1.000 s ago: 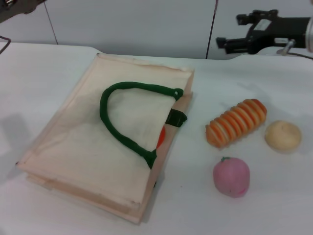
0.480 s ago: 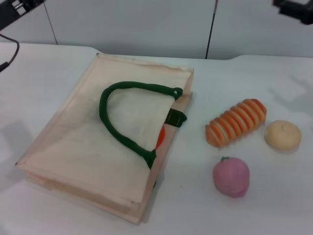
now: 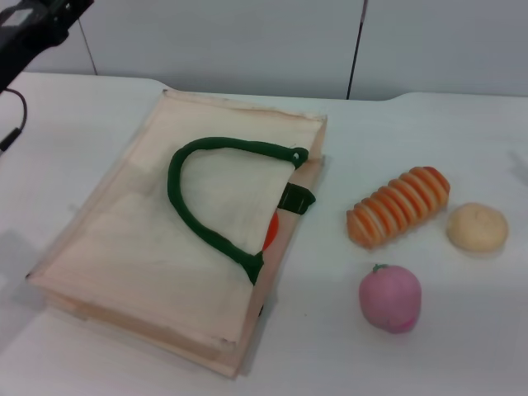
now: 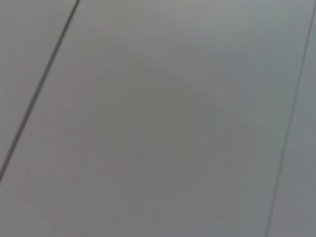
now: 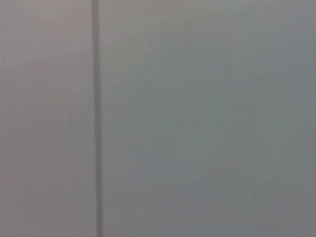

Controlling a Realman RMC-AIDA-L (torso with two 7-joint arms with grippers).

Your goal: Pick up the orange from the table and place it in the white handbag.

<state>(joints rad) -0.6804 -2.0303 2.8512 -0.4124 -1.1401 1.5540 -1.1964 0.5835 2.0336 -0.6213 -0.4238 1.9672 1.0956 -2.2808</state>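
The bag (image 3: 157, 239) lies flat on the surface (image 3: 429, 346). The orange (image 3: 272, 232) shows only as a sliver at the bag's mouth, inside. The left tool (image 3: 33, 25) is high at the far left corner; its state I cannot tell. The right tool is not seen.

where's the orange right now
In the head view, the orange sits inside the white handbag, just a sliver showing at the bag's opening beside the green handle, left of the striped bread.

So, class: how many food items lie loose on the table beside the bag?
3: striped bread nearest the white handbag, round bun beside it, pink peach nearer the camera. More may be hidden inside.
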